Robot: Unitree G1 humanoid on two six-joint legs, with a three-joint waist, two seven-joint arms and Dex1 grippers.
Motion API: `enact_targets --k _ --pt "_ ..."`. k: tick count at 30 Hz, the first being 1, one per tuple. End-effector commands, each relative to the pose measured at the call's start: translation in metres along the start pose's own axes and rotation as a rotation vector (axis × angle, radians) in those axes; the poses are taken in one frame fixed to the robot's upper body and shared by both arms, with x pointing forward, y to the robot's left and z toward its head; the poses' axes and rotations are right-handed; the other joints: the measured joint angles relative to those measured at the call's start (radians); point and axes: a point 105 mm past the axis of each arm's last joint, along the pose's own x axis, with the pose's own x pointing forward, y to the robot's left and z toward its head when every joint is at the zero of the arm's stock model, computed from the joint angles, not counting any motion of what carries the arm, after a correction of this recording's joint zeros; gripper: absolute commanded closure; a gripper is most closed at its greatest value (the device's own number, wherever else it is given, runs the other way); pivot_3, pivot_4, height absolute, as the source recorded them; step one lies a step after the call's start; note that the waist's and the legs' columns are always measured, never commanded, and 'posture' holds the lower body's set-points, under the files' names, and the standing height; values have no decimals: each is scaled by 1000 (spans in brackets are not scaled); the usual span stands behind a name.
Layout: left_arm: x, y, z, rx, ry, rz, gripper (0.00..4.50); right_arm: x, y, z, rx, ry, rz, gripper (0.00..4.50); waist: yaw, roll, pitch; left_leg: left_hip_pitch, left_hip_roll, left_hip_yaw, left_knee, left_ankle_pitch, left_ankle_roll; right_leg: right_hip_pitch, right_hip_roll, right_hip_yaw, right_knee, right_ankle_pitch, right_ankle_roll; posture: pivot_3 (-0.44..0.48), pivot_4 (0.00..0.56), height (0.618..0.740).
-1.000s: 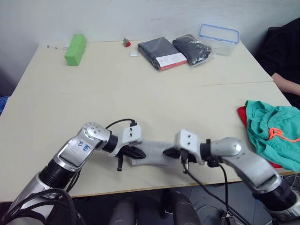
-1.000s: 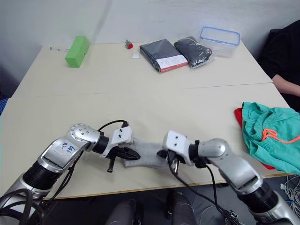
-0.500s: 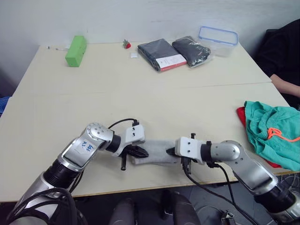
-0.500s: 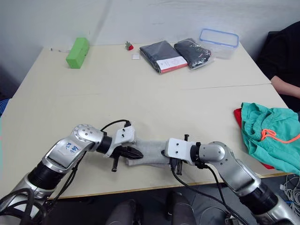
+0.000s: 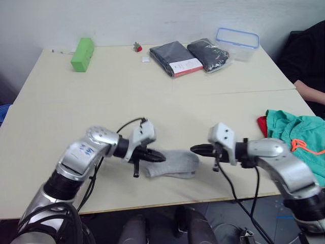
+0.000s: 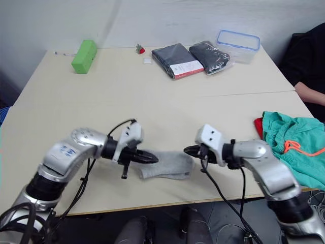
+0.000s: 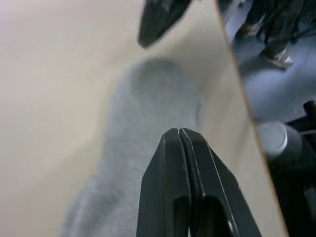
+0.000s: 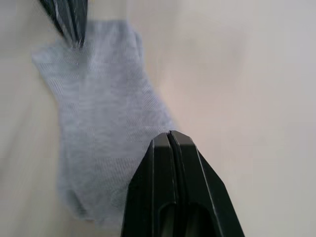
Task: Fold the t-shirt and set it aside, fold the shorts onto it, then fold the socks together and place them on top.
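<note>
- Near the desk's [image 5: 152, 109] front edge, the socks [image 5: 171, 163] lie flat as one grey bundle, between the two grippers.
- Left gripper [image 5: 161, 157]: jaws pressed together, tip over the socks' left end, gripping nothing.
- Right gripper [image 5: 193, 149]: jaws likewise closed and empty, just off the socks' right end.
- Far right, the shorts [image 5: 297, 145] sit heaped on the t-shirt [image 5: 262, 125].
- At the back, dark packaged garments [image 5: 175, 57] carry a red-and-white label, unreadable; blue scrawl on the left arm, illegible too.

A green block [image 5: 82, 53] sits at the table's [image 5: 101, 101] far left; two dark packaged garments [image 5: 189, 56] lie beside a clear blue-rimmed container [image 5: 237, 42].
</note>
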Motion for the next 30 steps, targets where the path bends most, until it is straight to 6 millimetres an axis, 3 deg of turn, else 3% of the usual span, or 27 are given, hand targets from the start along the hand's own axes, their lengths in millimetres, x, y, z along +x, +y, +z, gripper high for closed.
enact_targets --k 1,8,11,15,25,30 --pt "9 5 -8 28 43 3 4470 -18 22 -2 93 15 21 4500 1 0 0 0 0 0 0 0 0 0 0 0 0 0 0 0 150 740" --pt "45 6 -53 88 188 -87 4470 -25 70 -39 346 77 -16 4500 -2 0 0 -1 0 1 0 -1 0 0 1 0 -5 0 0 0 150 740" --pt "52 11 -62 126 236 -76 4470 -24 75 -50 495 63 -81 4500 -1 0 0 0 1 1 0 -2 0 0 1 1 -5 0 0 0 150 740" --pt "57 10 -68 149 266 -90 4500 -23 76 -57 749 -10 -137 3626 1 2 -1 3 0 2 0 -2 1 1 0 3 -4 0 0 0 150 740" --pt "63 6 -63 143 251 -92 4500 -13 68 -54 1237 -183 -156 52 0 7 -4 3 -1 2 -1 -4 4 2 -4 3 -5 0 0 0 150 740" --pt "63 8 -63 147 255 -68 4500 5 60 -53 1367 -156 -133 16 -2 6 -4 4 -1 3 -1 -6 9 3 -3 3 -5 0 2 0 150 740"
